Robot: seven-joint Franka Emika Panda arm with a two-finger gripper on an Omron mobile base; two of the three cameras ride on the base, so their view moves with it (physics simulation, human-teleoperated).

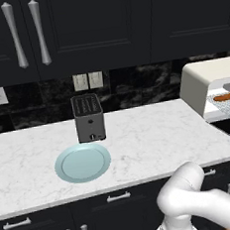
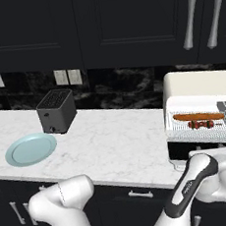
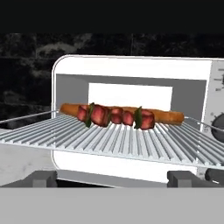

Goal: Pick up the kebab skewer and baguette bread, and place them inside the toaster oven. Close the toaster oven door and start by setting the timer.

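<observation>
Dark finger tips: the gripper [image 3: 112, 178] faces the oven mouth at rack height, jaws spread wide and holding nothing.
Wire rack: the wire rack [image 3: 131, 142] is drawn out toward the hand and carries both foods.
Kebab skewer: the kebab skewer [image 3: 114, 116] lies across the rack, red chunks in a row, just in front of the loaf and seemingly touching it.
Baguette bread: the baguette bread [image 3: 170, 117] lies behind the skewer, its ends reaching past it on both sides; the right base view shows the same pair on the rack.
Toaster oven: the toaster oven [image 2: 201, 86] stands at the right end of the counter [image 2: 117, 139], front open.
Toaster oven door: the toaster oven door seems dropped open below the rack; its handle cannot be made out for certain.
Plate: the pale blue plate [image 1: 83, 163] sits bare beside the slot toaster [image 1: 89, 117], well apart from the oven.
Step in hand: loading looks finished; closing the door comes next.
Next move: drop the hand under the door's edge, swing it up shut, then turn the timer knob [image 3: 217, 127] at the right.
</observation>
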